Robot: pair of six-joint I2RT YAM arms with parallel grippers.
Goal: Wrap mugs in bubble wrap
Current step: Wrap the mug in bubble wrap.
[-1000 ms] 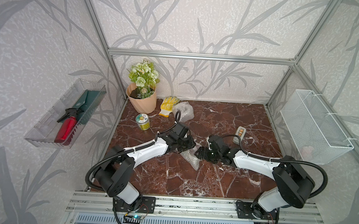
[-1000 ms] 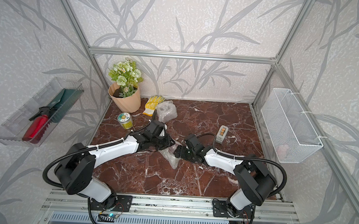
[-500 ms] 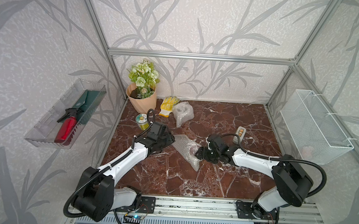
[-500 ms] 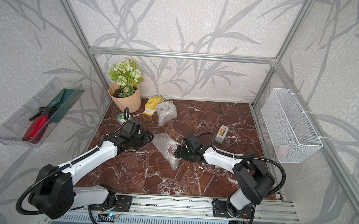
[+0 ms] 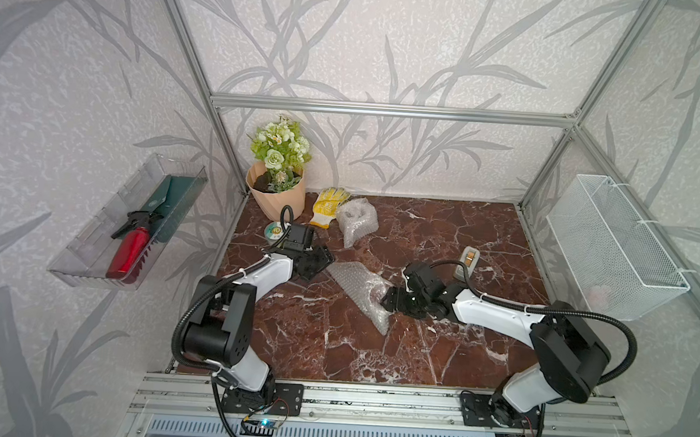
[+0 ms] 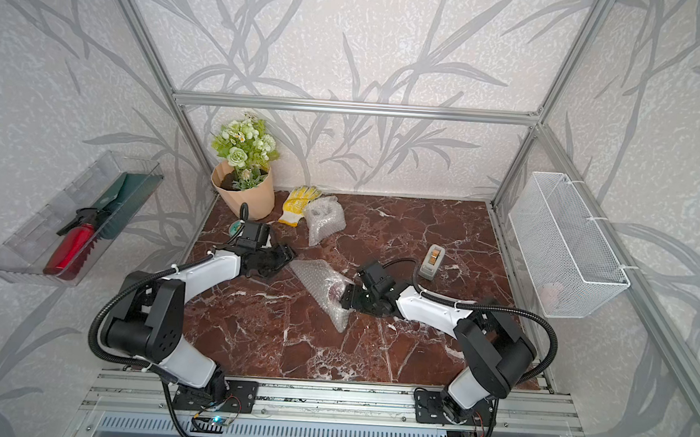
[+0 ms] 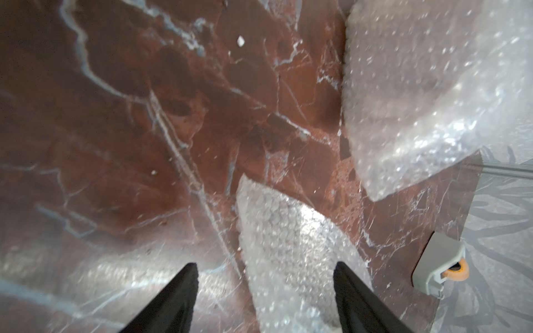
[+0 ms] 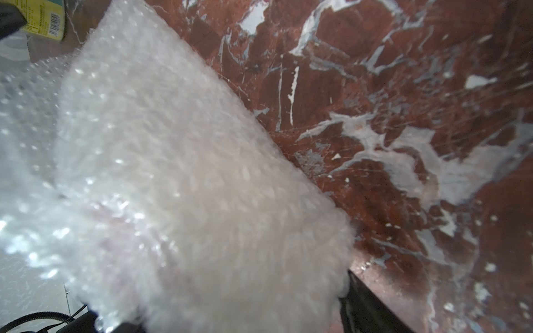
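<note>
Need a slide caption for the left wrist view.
Left gripper open at a bubble wrap corner on the marble table, tape dispenser nearby.

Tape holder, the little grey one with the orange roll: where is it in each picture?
In a top view: the tape holder stands right of the middle, further back than the bundle.
In a top view: same spot.
Left wrist: off to one side of the bubble wrap, wall behind it.
Right wrist: not in it.
Shared landmark: the bubble wrap bundle, seen in all four.
</note>
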